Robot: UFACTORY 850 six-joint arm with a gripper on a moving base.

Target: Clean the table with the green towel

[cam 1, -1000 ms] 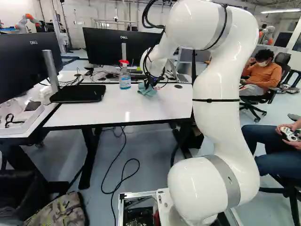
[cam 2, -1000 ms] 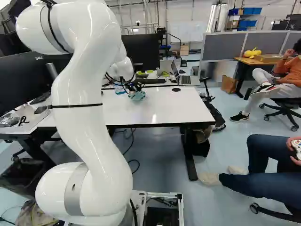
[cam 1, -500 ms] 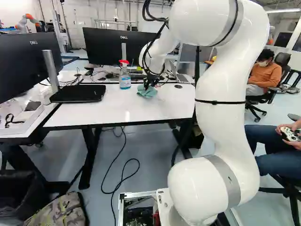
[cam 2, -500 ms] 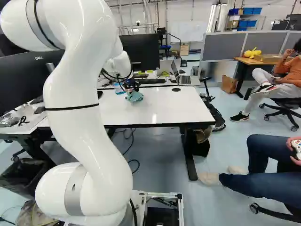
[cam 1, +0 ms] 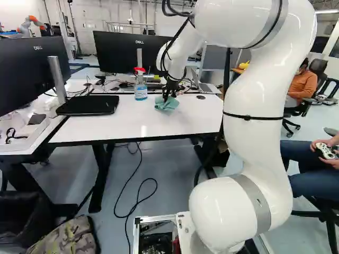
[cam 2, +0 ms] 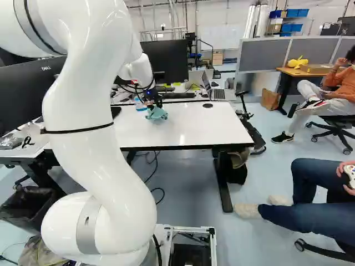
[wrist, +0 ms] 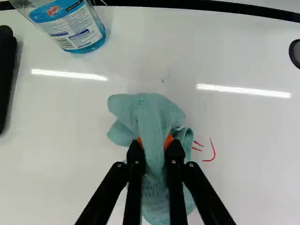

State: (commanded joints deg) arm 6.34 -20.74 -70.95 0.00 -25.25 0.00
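Observation:
In the left base view the gripper [cam 1: 167, 96] points down at the white table [cam 1: 132, 121], with the green towel [cam 1: 168, 104] bunched under it. The wrist view shows the gripper [wrist: 155, 147] shut on the towel [wrist: 152, 110]; a fold is pinched between the orange pads, and the rest spreads around the fingers against the table top. Red marks [wrist: 211, 152] lie on the table right beside the towel. Small dark specks [wrist: 162, 80] are ahead of it. What lies beneath the towel is hidden.
A spray bottle [cam 1: 140, 87] with blue liquid stands near the towel. A black monitor [cam 1: 119, 53] and keyboard are behind it, a laptop [cam 2: 217, 93] at the back right. A black device [cam 1: 89, 105] lies to the left. Another robot [cam 1: 30, 24] stands far off.
The arm's upper part has swung right in the left base view, and the gripper has turned more upright. The towel, still held, has shifted only slightly. The base has not moved.

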